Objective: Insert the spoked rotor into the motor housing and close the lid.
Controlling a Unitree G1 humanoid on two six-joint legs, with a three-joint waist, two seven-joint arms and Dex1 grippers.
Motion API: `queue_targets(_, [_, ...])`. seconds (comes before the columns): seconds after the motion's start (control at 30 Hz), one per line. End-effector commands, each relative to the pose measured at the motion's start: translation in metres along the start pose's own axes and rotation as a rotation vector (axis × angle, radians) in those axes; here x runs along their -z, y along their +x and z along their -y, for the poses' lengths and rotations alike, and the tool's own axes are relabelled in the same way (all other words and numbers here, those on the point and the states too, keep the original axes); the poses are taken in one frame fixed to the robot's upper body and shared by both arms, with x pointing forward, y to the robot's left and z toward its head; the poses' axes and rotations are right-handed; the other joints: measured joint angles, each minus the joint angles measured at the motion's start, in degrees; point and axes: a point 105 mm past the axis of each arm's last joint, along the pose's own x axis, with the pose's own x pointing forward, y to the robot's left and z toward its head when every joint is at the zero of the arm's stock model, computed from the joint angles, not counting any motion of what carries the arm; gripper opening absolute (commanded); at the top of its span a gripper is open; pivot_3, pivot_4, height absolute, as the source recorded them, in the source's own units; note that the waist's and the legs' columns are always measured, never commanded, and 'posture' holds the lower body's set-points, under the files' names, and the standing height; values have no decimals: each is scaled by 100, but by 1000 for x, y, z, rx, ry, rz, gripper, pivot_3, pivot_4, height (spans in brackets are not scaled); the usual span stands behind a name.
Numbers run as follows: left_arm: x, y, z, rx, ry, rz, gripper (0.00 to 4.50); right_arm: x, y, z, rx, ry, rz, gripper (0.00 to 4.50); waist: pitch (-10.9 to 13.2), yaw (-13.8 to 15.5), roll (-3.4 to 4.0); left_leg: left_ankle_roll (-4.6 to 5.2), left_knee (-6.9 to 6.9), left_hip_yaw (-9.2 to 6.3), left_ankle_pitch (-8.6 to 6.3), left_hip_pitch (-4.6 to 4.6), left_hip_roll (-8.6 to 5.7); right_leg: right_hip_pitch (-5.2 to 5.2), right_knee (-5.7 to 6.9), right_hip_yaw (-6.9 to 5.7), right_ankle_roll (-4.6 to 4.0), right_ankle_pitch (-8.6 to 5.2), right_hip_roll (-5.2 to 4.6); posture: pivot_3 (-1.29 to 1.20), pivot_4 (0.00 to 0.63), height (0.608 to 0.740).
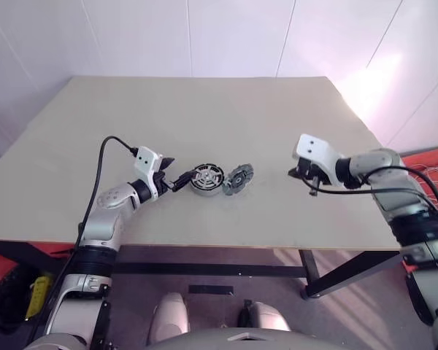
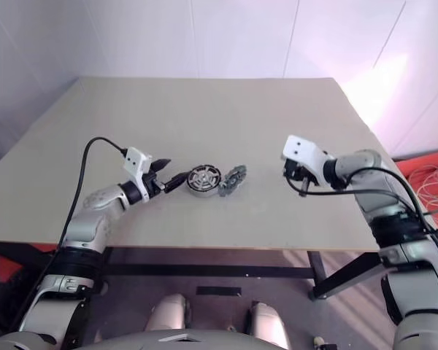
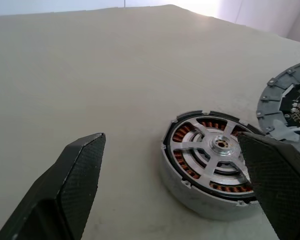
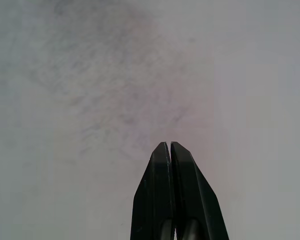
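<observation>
The motor housing (image 1: 206, 179) stands on the table's front middle, a squat grey cylinder. The spoked rotor (image 3: 215, 150) lies in its top, with its dark rim flush and copper windings showing between the silvery spokes. The lid (image 1: 239, 178) rests tilted just right of the housing, its pale segmented ring (image 3: 282, 97) facing the housing. My left gripper (image 1: 174, 171) is open at the housing's left side, and one finger (image 3: 275, 175) stands close in front of the housing. My right gripper (image 1: 295, 173) hovers over bare table well to the right of the lid, shut (image 4: 167, 146) on nothing.
The beige table (image 1: 219, 117) stretches far behind the parts. Its front edge (image 1: 204, 244) runs just below both arms. A black cable (image 1: 102, 168) loops up from my left wrist. White walls close the back.
</observation>
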Motion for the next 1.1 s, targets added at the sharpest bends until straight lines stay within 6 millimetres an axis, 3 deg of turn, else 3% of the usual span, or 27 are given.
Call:
queue_targets(0.03, [-21, -5, 1, 52, 15, 26, 4500, -37, -1, -21, -65, -10, 135, 43, 0, -1, 2, 0, -2, 0, 0, 3, 1, 1, 0, 1, 0, 0, 0, 0, 0, 740])
queue_targets(0.2, [-20, -14, -1, 66, -2, -17, 4500, -57, 21, -33, -83, 93, 223, 43, -2, 14, 2, 0, -2, 0, 0, 45, -2, 39, -1, 6, 2, -1, -3, 0, 0, 740])
queue_targets(0.7, [-9, -24, 5, 32, 10, -57, 4500, -99, 51, -18, -36, 147, 324, 43, -2, 0, 3, -12, -6, -1, 7, 39, -4, 37, -2, 7, 0, 0, -3, 0, 0, 740])
queue_targets(1.1, [-10, -26, -2, 2, 12, -57, 4500, -131, 81, -45, -144, 174, 398, 43, -2, -16, 3, -15, -9, -2, 8, 38, -4, 35, -3, 8, 1, 0, -3, 0, 0, 740])
